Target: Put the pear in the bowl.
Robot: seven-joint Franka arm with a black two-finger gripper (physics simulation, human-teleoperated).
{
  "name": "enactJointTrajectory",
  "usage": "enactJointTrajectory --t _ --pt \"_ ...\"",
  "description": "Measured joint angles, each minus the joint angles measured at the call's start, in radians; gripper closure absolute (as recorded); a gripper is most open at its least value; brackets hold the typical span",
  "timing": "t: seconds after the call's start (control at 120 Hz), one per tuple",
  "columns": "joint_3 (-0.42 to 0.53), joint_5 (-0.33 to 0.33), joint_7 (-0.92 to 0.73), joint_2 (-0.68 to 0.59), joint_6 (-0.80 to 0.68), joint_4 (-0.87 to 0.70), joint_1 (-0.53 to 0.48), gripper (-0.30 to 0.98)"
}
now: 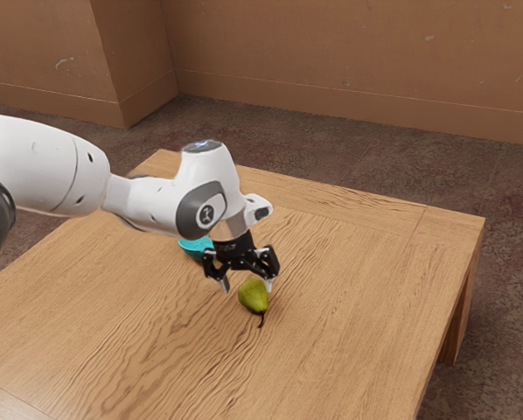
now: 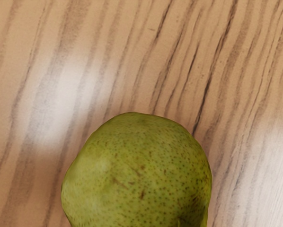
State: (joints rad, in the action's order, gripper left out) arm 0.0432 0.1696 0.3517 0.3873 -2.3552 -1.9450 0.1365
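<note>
Claw [image 1: 247, 287] wide apart near the pear [image 1: 254, 297], just below the exterior view's centre, turquoise bowl [image 1: 192, 248] farther up and left, partly hidden by the claw, white arm [image 1: 47, 166] from left edge, table [image 1: 358, 289] beneath.

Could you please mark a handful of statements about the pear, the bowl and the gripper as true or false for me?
1. The pear already lies in the bowl. False: it lies on the table, outside the bowl.
2. The bowl is turquoise. True.
3. The gripper is shut on the pear. False: its fingers stand apart, with a gap between one of them and the pear.
4. The pear's stem points away from the bowl. True.
5. The pear is bright red all over. False: its skin is green, with small dark specks.
</note>
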Motion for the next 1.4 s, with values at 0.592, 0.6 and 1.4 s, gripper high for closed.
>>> enactJointTrajectory --t 0.592,0.6,1.4 --pt "0.000 0.001 -0.083 0.091 -0.002 0.058 -0.017 0.00" --pt "0.000 0.001 -0.084 0.092 -0.002 0.059 -0.017 0.00" --pt "0.007 0.046 -0.133 0.114 -0.001 0.096 -0.017 0.30"
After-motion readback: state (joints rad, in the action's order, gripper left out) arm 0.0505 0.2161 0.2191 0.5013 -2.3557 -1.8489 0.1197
